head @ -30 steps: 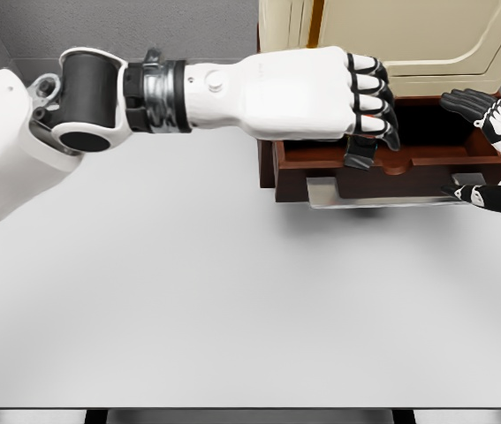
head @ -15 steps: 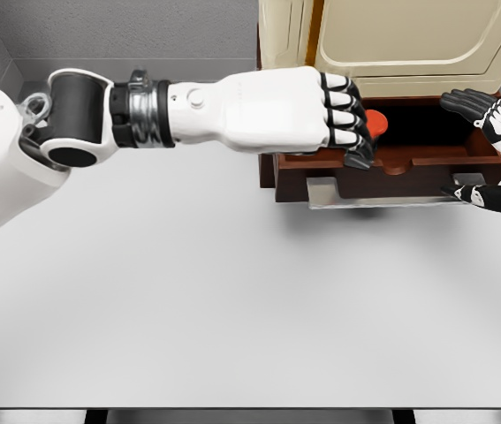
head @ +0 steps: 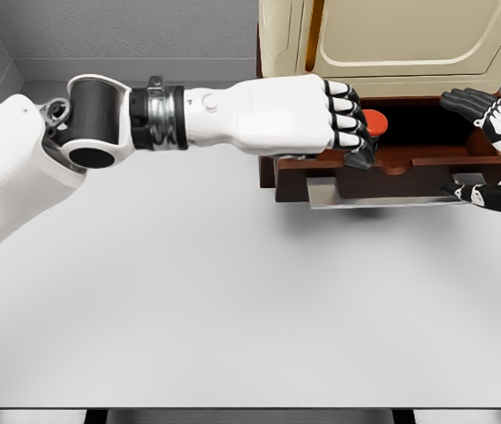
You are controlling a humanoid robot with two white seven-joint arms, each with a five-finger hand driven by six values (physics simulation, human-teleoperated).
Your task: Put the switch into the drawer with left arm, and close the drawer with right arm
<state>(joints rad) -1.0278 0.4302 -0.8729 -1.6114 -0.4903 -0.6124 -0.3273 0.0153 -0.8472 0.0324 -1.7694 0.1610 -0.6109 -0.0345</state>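
Observation:
The red-orange switch (head: 376,124) lies inside the open brown drawer (head: 427,168), in its left half. My left hand (head: 356,124) hovers over the drawer's left end with its back up. Its dark fingers (head: 349,106) bend loosely downward and hold nothing, and the switch shows just past their tips. My right hand (head: 487,150) comes in at the right edge by the drawer's right end. It is open, with the fingers above the drawer's rim and the thumb low by the front panel.
The drawer sticks out of a cream cabinet (head: 391,35) at the back of the white table (head: 232,300). A grey metal strip (head: 383,196) runs under the drawer's front. My left forearm spans the table's far left half.
The left hand has shifted a little to the left over the drawer, partly uncovering the switch, which stays inside. Its elbow has shifted a little. The right hand has not moved.

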